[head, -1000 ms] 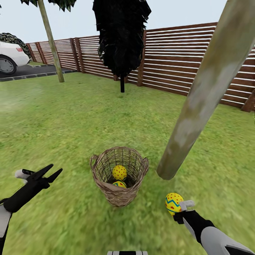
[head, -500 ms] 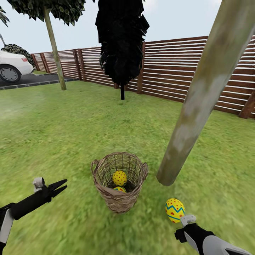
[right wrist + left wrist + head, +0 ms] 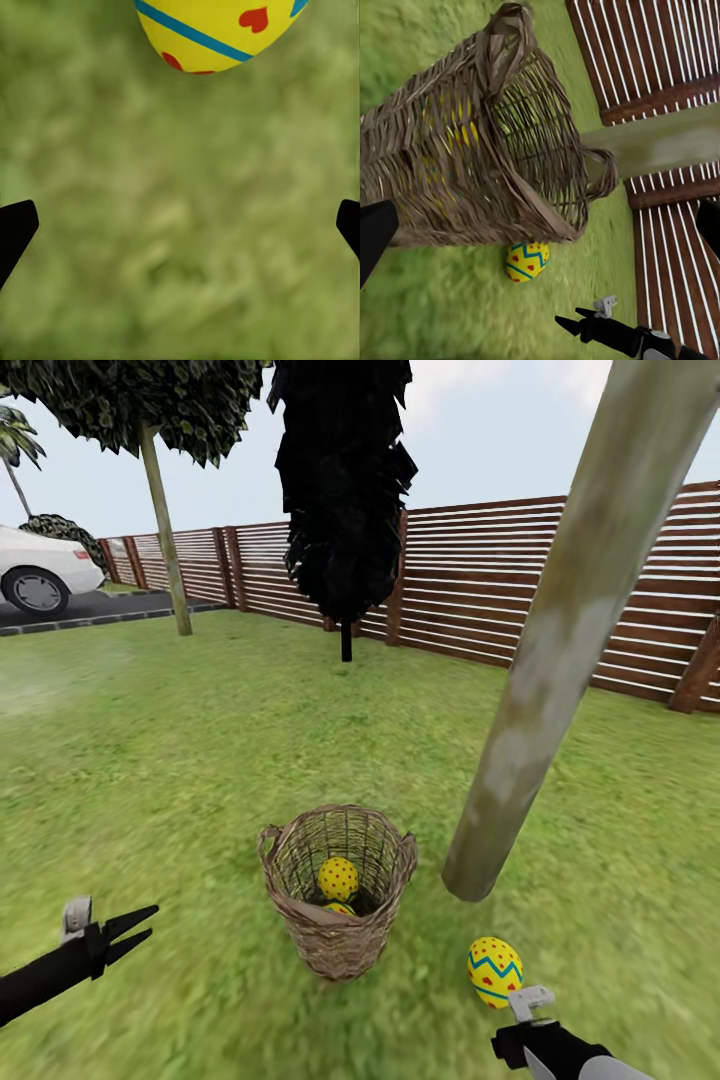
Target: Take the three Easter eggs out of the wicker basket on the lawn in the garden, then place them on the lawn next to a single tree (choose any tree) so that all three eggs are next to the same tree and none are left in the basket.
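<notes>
The right claw (image 3: 530, 1010) sits low at the near right of the head view, and the right wrist view shows its two dark fingertips (image 3: 16, 229) spread wide apart with nothing between them. Just beyond them one Easter egg (image 3: 494, 971) lies free on the lawn (image 3: 200, 760), near the foot of the pale, mottled tree (image 3: 560, 650) and just beside the wicker basket (image 3: 338, 945). That egg looks placed.

The left claw (image 3: 135, 930) hovers over the grass to the left of the basket, its thin black fingers parted and empty, pointing toward the basket.

Two more eggs are in the basket: one red-dotted egg (image 3: 338, 878) sits on top, and a second egg (image 3: 340, 908) shows partly beneath it. The basket stands upright, close to the trunk but not touching it.

The eggs look small, rigid, smooth and rounded, so they will likely slip out of a pinch that lands off-centre. The safest hold seems to be across the widest part of the upper egg, fingers coming straight down through the basket's open mouth. The open-weave basket looks light and may tip or slide if a finger catches the braided rim (image 3: 300, 830) or a loop handle (image 3: 268, 840).

Behind stands a black-foliaged tree (image 3: 345, 490) before the slatted fence (image 3: 470, 580).
</notes>
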`<state>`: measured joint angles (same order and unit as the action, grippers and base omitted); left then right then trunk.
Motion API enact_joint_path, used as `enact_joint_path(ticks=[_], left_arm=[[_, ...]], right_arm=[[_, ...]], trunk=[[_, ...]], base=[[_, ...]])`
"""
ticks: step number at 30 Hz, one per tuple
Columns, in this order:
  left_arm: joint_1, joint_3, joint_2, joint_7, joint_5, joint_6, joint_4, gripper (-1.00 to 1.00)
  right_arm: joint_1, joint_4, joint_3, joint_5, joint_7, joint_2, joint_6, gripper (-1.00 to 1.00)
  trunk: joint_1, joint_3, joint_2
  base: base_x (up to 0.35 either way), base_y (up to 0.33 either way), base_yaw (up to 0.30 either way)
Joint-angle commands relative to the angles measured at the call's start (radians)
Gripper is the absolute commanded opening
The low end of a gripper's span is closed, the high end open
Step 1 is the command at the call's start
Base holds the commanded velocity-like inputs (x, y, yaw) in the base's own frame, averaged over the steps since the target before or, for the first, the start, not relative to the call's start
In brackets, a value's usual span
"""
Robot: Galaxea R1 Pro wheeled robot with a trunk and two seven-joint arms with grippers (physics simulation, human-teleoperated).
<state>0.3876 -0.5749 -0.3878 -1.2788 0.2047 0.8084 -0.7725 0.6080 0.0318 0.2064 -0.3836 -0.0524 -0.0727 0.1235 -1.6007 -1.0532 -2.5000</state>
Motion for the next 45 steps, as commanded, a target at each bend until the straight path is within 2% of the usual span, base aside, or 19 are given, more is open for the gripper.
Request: enact_joint_path(ticks=[1, 8, 12, 14, 16, 18, 21, 22, 23, 25, 26, 27, 28, 31, 35, 39, 45], left_arm=[[0.001, 0.000, 0.000, -0.002, 0.002, 0.002, 0.007, 1.00], [0.001, -0.007, 0.001, -0.015, 0.014, -0.009, 0.000, 1.00], [0.010, -0.016, 0.002, -0.020, 0.035, -0.009, -0.018, 1.00], [0.017, -0.035, 0.001, -0.020, 0.084, -0.008, -0.034, 1.00], [0.021, -0.057, -0.001, -0.018, 0.170, -0.007, -0.065, 1.00], [0.022, -0.063, 0.000, -0.019, 0.224, -0.008, -0.073, 1.00], [0.022, -0.066, 0.001, -0.019, 0.255, -0.010, -0.067, 1.00], [0.022, -0.065, 0.004, -0.019, 0.263, -0.016, -0.068, 1.00], [0.023, -0.064, 0.007, -0.019, 0.265, -0.021, -0.069, 1.00], [0.023, -0.064, 0.009, -0.018, 0.269, -0.025, -0.073, 1.00], [0.024, -0.065, 0.009, -0.019, 0.276, -0.026, -0.079, 1.00], [0.028, -0.077, 0.008, -0.019, 0.314, -0.026, -0.090, 1.00], [0.030, -0.086, 0.008, -0.019, 0.344, -0.027, -0.091, 1.00], [0.031, -0.104, 0.008, -0.018, 0.429, -0.035, -0.089, 1.00], [0.031, -0.106, 0.012, -0.019, 0.454, -0.045, -0.089, 1.00], [0.032, -0.100, 0.043, -0.018, 0.454, -0.047, -0.091, 1.00], [0.032, -0.099, 0.041, -0.018, 0.453, -0.046, -0.090, 1.00]], right_arm=[[-0.002, 0.001, 0.008, -0.011, -0.001, 0.000, -0.003, 1.00], [-0.005, 0.006, 0.008, -0.010, 0.009, -0.004, -0.042, 1.00], [-0.005, 0.018, 0.008, -0.007, 0.030, -0.011, -0.043, 1.00], [-0.005, 0.027, 0.008, -0.006, 0.111, -0.026, -0.042, 1.00], [-0.005, 0.057, 0.009, -0.004, 0.259, -0.039, -0.038, 1.00], [-0.005, 0.096, 0.011, 0.000, 0.368, -0.049, -0.034, 1.00], [-0.005, 0.142, 0.015, 0.004, 0.483, -0.069, -0.029, 1.00], [-0.005, 0.168, 0.018, 0.006, 0.559, -0.089, -0.024, 1.00], [-0.005, 0.185, 0.019, 0.007, 0.608, -0.099, -0.014, 1.00], [-0.005, 0.206, 0.023, 0.016, 0.649, -0.105, 0.011, 1.00], [-0.005, 0.226, 0.036, 0.036, 0.664, -0.107, 0.036, 1.00], [-0.005, 0.261, 0.067, 0.077, 0.674, -0.109, 0.072, 1.00], [-0.005, 0.282, 0.082, 0.097, 0.677, -0.109, 0.092, 1.00], [-0.005, 0.373, 0.104, 0.132, 0.683, -0.122, 0.189, 1.00], [-0.005, 0.413, 0.109, 0.139, 0.729, -0.143, 0.239, 1.00], [-0.005, 0.425, 0.110, 0.138, 0.776, -0.176, 0.251, 1.00], [-0.005, 0.428, 0.110, 0.141, 0.786, -0.208, 0.255, 1.00]], trunk=[[0.000, -0.001, 0.000], [0.000, -0.001, 0.000], [0.000, -0.001, 0.000], [0.000, -0.001, 0.000], [0.000, -0.001, 0.000], [0.000, -0.001, 0.000], [0.000, -0.001, 0.000], [0.000, -0.001, 0.000], [0.000, -0.001, 0.000], [0.000, -0.001, 0.000], [0.000, -0.001, 0.000], [0.000, -0.001, 0.000], [0.000, -0.001, 0.000], [0.000, -0.001, 0.000], [0.000, -0.001, 0.000], [0.000, -0.001, 0.000], [0.000, -0.001, 0.000]], base=[[0.000, 0.000, 0.000], [0.000, 0.000, 0.000], [0.000, 0.000, 0.000], [0.017, 0.000, 0.000], [0.073, 0.000, 0.000], [0.043, 0.000, 0.000], [0.013, 0.000, 0.000], [0.003, 0.000, 0.000], [0.002, 0.000, 0.000], [0.001, 0.000, 0.000], [0.000, 0.000, 0.000], [0.000, 0.000, 0.000], [0.000, 0.000, 0.000], [0.000, 0.000, 0.000], [0.000, 0.000, 0.000], [0.000, 0.002, 0.000], [0.000, 0.214, 0.000]])
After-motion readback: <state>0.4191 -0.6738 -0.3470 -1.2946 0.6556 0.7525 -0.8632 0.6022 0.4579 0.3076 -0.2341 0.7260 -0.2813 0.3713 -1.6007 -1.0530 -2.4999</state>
